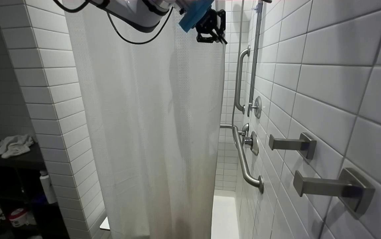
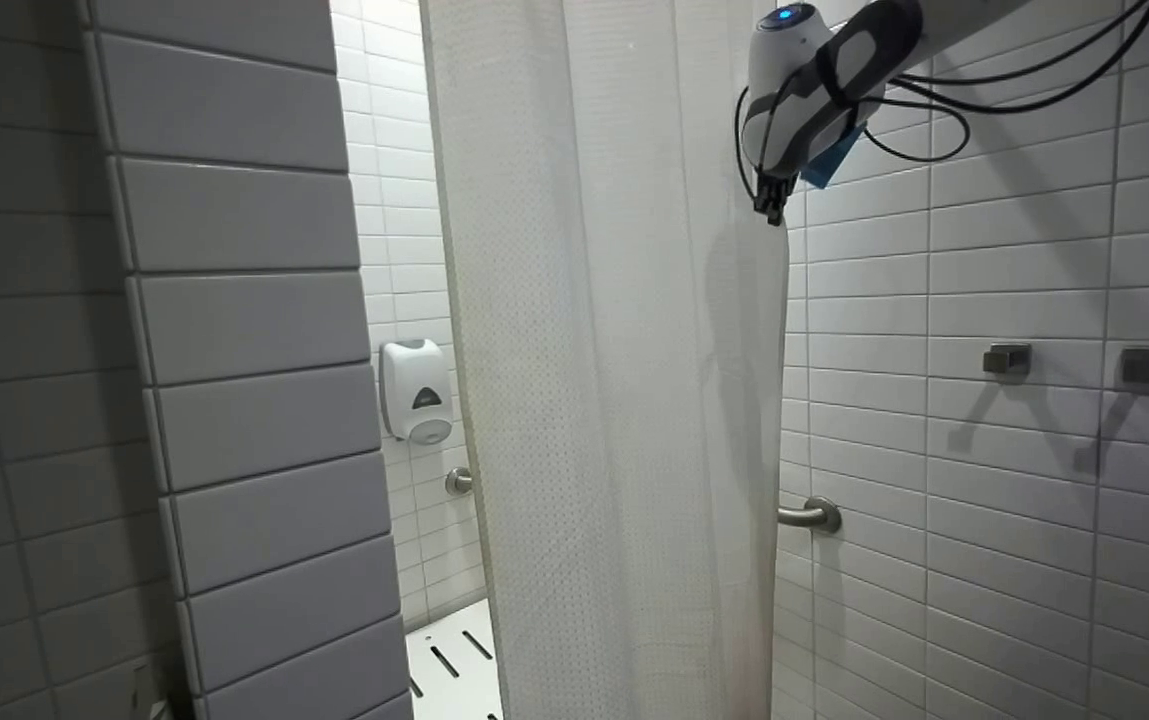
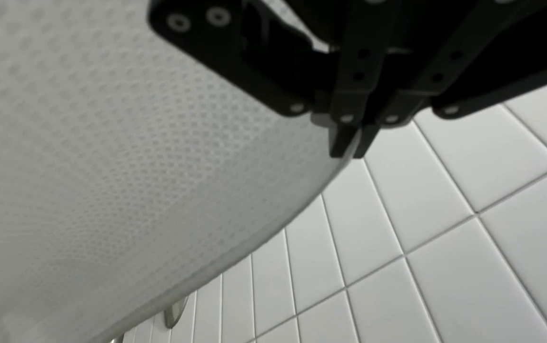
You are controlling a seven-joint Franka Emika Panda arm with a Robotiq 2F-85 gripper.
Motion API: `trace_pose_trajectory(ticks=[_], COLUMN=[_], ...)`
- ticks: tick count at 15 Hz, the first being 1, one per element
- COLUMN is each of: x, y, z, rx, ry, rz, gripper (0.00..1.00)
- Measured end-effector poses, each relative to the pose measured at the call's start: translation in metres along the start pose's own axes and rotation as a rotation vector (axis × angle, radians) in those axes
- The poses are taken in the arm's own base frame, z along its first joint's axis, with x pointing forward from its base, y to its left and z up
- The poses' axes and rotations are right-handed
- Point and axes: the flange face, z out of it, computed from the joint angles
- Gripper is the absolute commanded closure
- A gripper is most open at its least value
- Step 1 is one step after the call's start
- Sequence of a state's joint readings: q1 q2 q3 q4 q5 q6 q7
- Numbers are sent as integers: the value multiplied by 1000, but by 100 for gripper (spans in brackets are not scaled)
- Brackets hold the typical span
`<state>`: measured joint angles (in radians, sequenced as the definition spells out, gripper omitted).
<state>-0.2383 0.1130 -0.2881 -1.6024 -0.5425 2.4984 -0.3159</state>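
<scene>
A white textured shower curtain [image 1: 150, 116] hangs across the shower opening and also shows in an exterior view [image 2: 614, 380]. My gripper [image 1: 223, 40] is high up at the curtain's edge near the tiled wall; it also shows in an exterior view [image 2: 772, 212]. In the wrist view the black fingertips [image 3: 352, 144] are closed together with the thin edge of the curtain [image 3: 149, 171] pinched between them. The curtain's edge curves down and away from the fingertips. The top of the curtain is out of view.
A white tiled wall [image 1: 336, 89] runs beside the curtain, with two metal hooks [image 1: 286, 144] [image 1: 326, 186] sticking out. Grab bars [image 1: 242, 161] stand inside the shower. A tiled column [image 1: 57, 109] and dark shelves [image 1: 14, 162] are on the other side. A soap dispenser [image 2: 417, 392] hangs inside.
</scene>
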Motion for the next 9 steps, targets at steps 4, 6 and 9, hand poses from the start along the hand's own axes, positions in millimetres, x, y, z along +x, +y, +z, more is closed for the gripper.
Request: trace_pose_trajectory(ticks=[4,6,9], x=[8,13,21], y=[8,10,12], z=[7,10,15], rx=[1,-1,-5], ry=[-105,-142,-187], rz=[41,58,78], gripper=[100,100,100])
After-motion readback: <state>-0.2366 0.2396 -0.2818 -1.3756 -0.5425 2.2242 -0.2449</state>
